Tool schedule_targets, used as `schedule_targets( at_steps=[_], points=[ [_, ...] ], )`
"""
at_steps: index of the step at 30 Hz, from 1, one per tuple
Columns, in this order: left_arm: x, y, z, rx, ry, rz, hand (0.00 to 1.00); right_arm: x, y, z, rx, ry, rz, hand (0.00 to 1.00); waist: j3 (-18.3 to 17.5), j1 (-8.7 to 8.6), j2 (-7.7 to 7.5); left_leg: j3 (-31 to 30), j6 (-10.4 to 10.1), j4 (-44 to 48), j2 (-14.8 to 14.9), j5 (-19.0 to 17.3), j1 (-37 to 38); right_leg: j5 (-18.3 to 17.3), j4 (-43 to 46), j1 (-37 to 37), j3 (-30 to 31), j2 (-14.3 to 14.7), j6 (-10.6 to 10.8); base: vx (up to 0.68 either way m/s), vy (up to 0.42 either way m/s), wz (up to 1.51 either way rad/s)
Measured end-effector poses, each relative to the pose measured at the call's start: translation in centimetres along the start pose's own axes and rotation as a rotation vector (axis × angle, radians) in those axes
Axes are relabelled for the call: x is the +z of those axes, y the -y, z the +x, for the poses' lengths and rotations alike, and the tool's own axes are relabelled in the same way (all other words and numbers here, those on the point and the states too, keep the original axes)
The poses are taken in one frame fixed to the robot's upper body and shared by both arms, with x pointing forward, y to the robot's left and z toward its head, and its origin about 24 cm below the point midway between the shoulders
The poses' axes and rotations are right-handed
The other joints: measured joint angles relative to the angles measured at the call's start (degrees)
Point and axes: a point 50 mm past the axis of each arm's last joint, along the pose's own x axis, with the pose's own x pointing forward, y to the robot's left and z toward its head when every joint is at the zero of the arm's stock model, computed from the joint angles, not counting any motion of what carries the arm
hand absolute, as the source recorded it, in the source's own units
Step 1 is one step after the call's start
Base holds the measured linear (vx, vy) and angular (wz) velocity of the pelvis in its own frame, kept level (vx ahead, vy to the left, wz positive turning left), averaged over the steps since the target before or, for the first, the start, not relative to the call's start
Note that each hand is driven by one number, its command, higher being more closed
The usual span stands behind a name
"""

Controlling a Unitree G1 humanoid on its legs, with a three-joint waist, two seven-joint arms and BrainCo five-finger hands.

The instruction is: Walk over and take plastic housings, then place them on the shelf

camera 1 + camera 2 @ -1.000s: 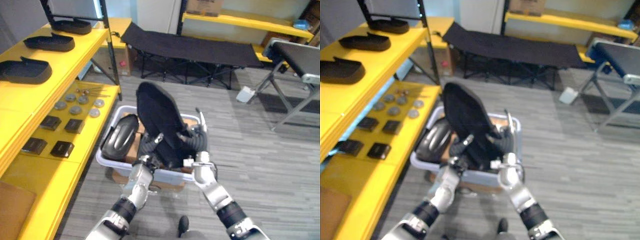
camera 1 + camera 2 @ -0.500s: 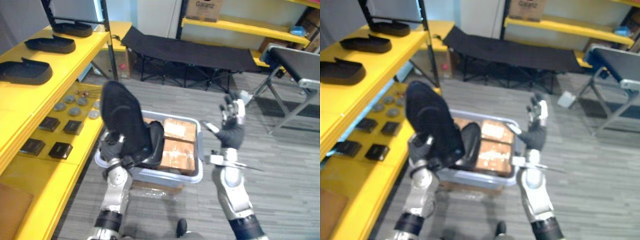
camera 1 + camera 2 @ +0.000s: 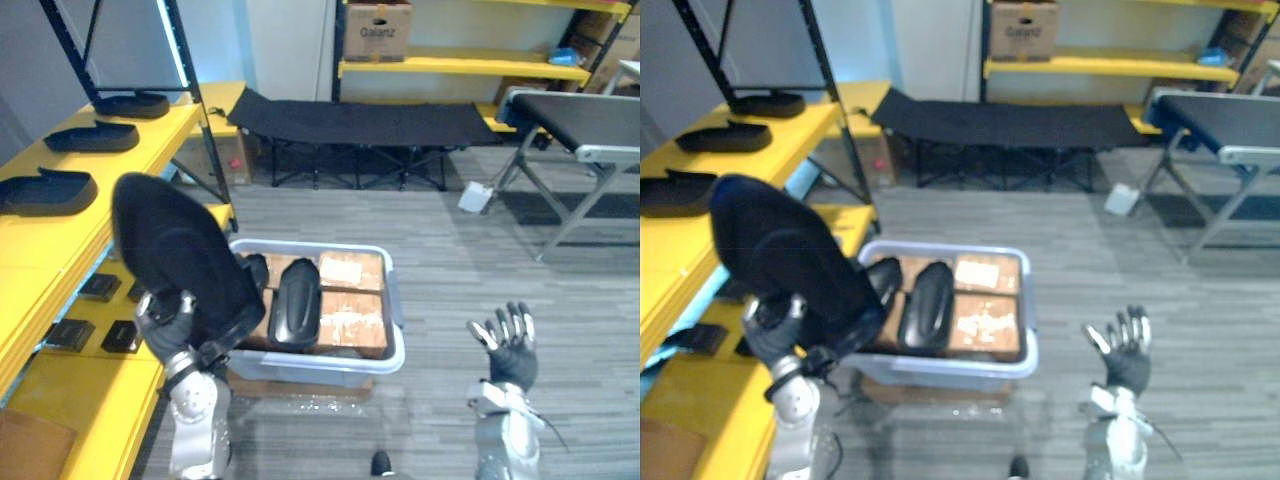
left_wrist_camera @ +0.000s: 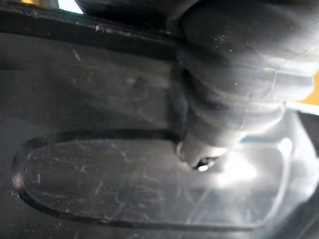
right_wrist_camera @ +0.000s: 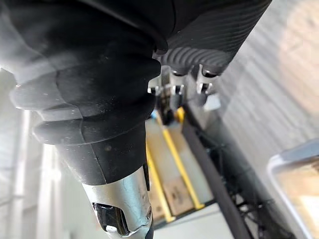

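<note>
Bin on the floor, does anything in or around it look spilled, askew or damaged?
Nothing spilled or broken. Two black housings lie lengthwise in the bin on top of the cardboard boxes; the large housing tilted over its corner is gripped by the left hand, not fallen.

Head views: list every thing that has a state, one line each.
left hand: shut on held housing
held housing: raised, tilted
right hand: open, fingers spread, holding nothing
bin: lidless, holding two more housings
shelf housings: lying on the yellow shelf
cot: unfolded
</note>
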Motion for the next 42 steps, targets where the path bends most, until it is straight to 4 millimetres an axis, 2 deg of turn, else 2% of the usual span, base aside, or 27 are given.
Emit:
schedule_targets(
  at_steps=[2,4,5,6,7,10,11,12,14,16,18,20,22,24,26,27,30,33,34,36,38,39,40,42],
  points=[
    [0.7,-0.1,0.1,0.004,0.029,-0.009,1.0,-0.6,0.1,0.1,-0.02,-0.029,-0.021,0.0,-0.02,0.63,0.0,-1.62,-0.03,-0.29,-0.16,0.48,-1.04,-0.31,0.0,0.02,-1.73,-0.24,0.07,0.0,-0.014,0.54],
    [2.0,-0.5,0.2,0.012,0.084,-0.015,1.0,-1.8,-0.6,0.5,-0.018,-0.073,-0.02,0.0,-0.03,1.86,0.27,-5.3,0.04,-0.56,-0.55,1.78,-2.46,-0.56,0.01,0.59,-5.48,-0.81,0.09,0.04,-0.013,0.86],
    [2.5,-0.9,0.1,0.019,0.104,-0.016,1.0,-2.2,-1.7,0.8,0.008,-0.086,-0.018,0.0,-0.13,3.02,0.65,-7.18,0.0,-0.86,-0.74,2.27,-2.59,-0.39,0.45,1.35,-7.34,-0.92,0.44,0.08,-0.007,0.7],
    [2.8,-1.2,0.1,0.025,0.115,-0.015,1.0,-2.4,-2.5,1.0,0.034,-0.086,-0.023,0.0,-0.09,3.45,0.82,-7.79,0.02,-0.85,-0.83,2.42,-2.58,-0.4,0.51,1.89,-8.03,-1.0,0.46,0.09,-0.002,0.74],
    [3.3,-1.7,0.0,0.037,0.132,-0.01,1.0,-2.5,-4.2,1.5,0.093,-0.081,-0.034,0.0,-0.3,4.47,1.22,-9.45,0.08,-0.85,-1.07,2.48,-2.66,-0.45,0.52,2.93,-9.92,-1.17,0.53,0.07,0.007,0.67],
    [4.2,-2.8,-0.1,0.054,0.164,0.003,1.0,-2.0,-7.9,2.6,0.205,-0.016,-0.052,0.0,-0.61,7.39,1.67,-13.41,0.64,-0.81,-2.27,2.84,-3.52,-0.53,0.51,4.83,-14.43,-2.08,0.64,0.03,0.036,0.68],
    [4.4,-3.5,-0.2,0.071,0.171,0.022,1.0,-1.9,-9.1,2.9,0.242,-0.003,-0.056,0.0,-0.61,8.79,1.55,-14.17,0.78,-0.85,-2.6,2.94,-3.53,-0.52,0.51,5.45,-15.65,-2.4,0.66,0.01,0.054,0.54],
    [4.5,-3.8,-0.2,0.08,0.174,0.03,1.0,-1.8,-9.5,3.0,0.258,0.0,-0.056,0.0,-0.58,9.06,1.46,-14.57,0.83,-0.85,-2.77,2.97,-3.5,-0.54,0.5,5.72,-15.79,-2.52,0.69,0.0,0.062,0.42],
    [4.6,-5.8,-0.6,0.143,0.168,0.086,1.0,-1.3,-11.6,3.4,0.355,0.017,-0.036,0.0,-0.57,10.95,0.78,-15.64,1.22,-0.81,-3.5,2.96,-3.37,-1.1,0.51,6.81,-17.03,-3.46,1.45,0.0,0.049,0.3],
    [4.5,-7.1,-1.1,0.184,0.154,0.113,1.0,-1.3,-12.7,3.4,0.41,0.012,-0.036,0.0,-0.61,11.96,0.31,-15.93,1.59,-0.26,-3.97,2.67,-3.48,-1.55,0.52,7.11,-17.03,-3.88,2.03,-0.01,0.032,0.09],
    [4.5,-8.1,-1.6,0.192,0.143,0.143,1.0,-1.6,-13.5,3.5,0.447,-0.012,-0.059,0.0,-0.34,12.87,0.45,-16.14,1.6,2.21,-3.96,1.08,-3.74,-2.0,0.53,8.03,-16.98,-3.77,2.12,0.0,0.0,0.0],
    [4.5,-8.6,-2.1,0.192,0.135,0.15,1.0,-2.0,-13.7,3.4,0.469,-0.035,-0.084,0.0,0.36,13.69,1.63,-16.45,1.66,9.32,-3.47,-3.02,-5.61,-2.94,0.93,9.79,-17.09,-3.01,2.1,-0.03,0.043,0.0],
    [4.5,-8.6,-2.2,0.2,0.136,0.112,1.0,-2.2,-13.5,3.4,0.471,-0.049,-0.099,0.0,1.05,14.15,2.39,-16.78,1.97,12.08,-3.09,-4.92,-5.63,-4.14,1.81,11.1,-17.63,-2.75,2.36,-0.01,0.036,0.06],
    [4.6,-8.4,-2.2,0.177,0.152,0.098,1.0,-2.4,-13.2,3.4,0.463,-0.065,-0.11,0.0,1.11,14.04,1.92,-17.91,2.47,12.04,-3.61,-5.13,-5.85,-4.52,1.99,12.13,-19.68,-3.12,2.51,0.02,0.012,0.44],
    [5.0,-7.8,-1.9,0.141,0.168,0.059,1.0,-2.6,-12.8,3.3,0.451,-0.073,-0.123,0.0,1.48,13.04,0.81,-16.82,3.3,11.65,-3.34,-4.62,-6.69,-4.71,2.35,13.06,-22.48,-3.69,2.78,0.05,0.007,0.85],
    [5.0,-7.2,-1.6,0.115,0.173,0.027,1.0,-2.8,-12.1,3.3,0.431,-0.087,-0.149,0.0,1.5,12.55,0.35,-15.61,2.12,11.24,-3.0,-3.28,-7.42,-5.34,3.93,13.23,-24.85,-4.62,3.35,0.08,0.049,0.75],
    [5.4,-6.7,-1.5,0.079,0.193,0.01,1.0,-3.1,-11.7,3.2,0.433,-0.115,-0.158,0.0,2.0,12.82,-0.56,-16.65,1.93,8.58,-5.01,-1.09,-7.03,-5.84,5.41,12.81,-25.16,-6.7,2.79,0.11,0.136,0.44],
    [5.2,-5.9,-1.5,0.037,0.184,-0.028,1.0,-2.9,-11.2,3.2,0.44,-0.109,-0.149,0.0,2.12,12.79,-0.65,-17.44,2.04,6.55,-6.16,0.04,-6.31,-6.05,6.57,12.91,-25.1,-7.93,2.47,0.07,0.088,0.29],
    [5.1,-5.0,-1.5,-0.009,0.179,-0.047,1.0,-2.7,-10.7,3.3,0.435,-0.103,-0.145,0.0,2.15,12.6,-0.64,-18.38,2.09,5.43,-6.42,0.65,-6.08,-6.68,7.87,12.74,-24.76,-8.27,1.43,0.04,0.058,0.43],
    [5.0,-4.1,-1.4,-0.062,0.177,-0.064,1.0,-2.8,-10.0,3.1,0.428,-0.109,-0.146,0.0,2.25,11.98,-0.79,-20.02,2.1,3.96,-6.58,1.53,-5.6,-7.19,9.56,12.73,-23.38,-8.43,0.6,0.04,0.03,0.52],
    [5.1,-2.8,-1.3,-0.167,0.182,-0.069,1.0,-2.7,-8.7,2.7,0.409,-0.11,-0.145,0.0,2.28,10.33,-1.01,-23.7,2.13,1.4,-6.87,3.38,-5.2,-8.57,13.84,11.79,-16.0,-8.71,-1.46,0.05,0.017,0.79],
    [5.2,-2.5,-1.2,-0.191,0.187,-0.068,1.0,-2.5,-8.5,2.6,0.409,-0.1,-0.145,0.0,2.3,9.78,-1.01,-24.6,2.16,1.05,-6.95,3.85,-5.21,-8.92,15.02,11.3,-14.21,-8.7,-1.98,0.06,-0.017,0.77],
    [5.3,-1.9,-0.8,-0.233,0.201,-0.071,1.0,-2.0,-8.2,2.6,0.411,-0.071,-0.154,0.0,2.62,9.27,-1.04,-26.16,2.03,0.33,-7.17,4.86,-5.51,-9.67,17.15,10.4,-11.6,-8.84,-1.75,0.04,-0.043,0.68],
    [5.7,-1.3,-0.2,-0.263,0.225,-0.077,1.0,-1.6,-8.4,2.6,0.431,-0.039,-0.152,0.0,3.32,8.68,-1.9,-27.49,1.62,-0.05,-7.5,5.79,-6.03,-12.35,17.72,10.63,-10.83,-9.03,-1.67,0.01,-0.08,0.5]
  ],
)
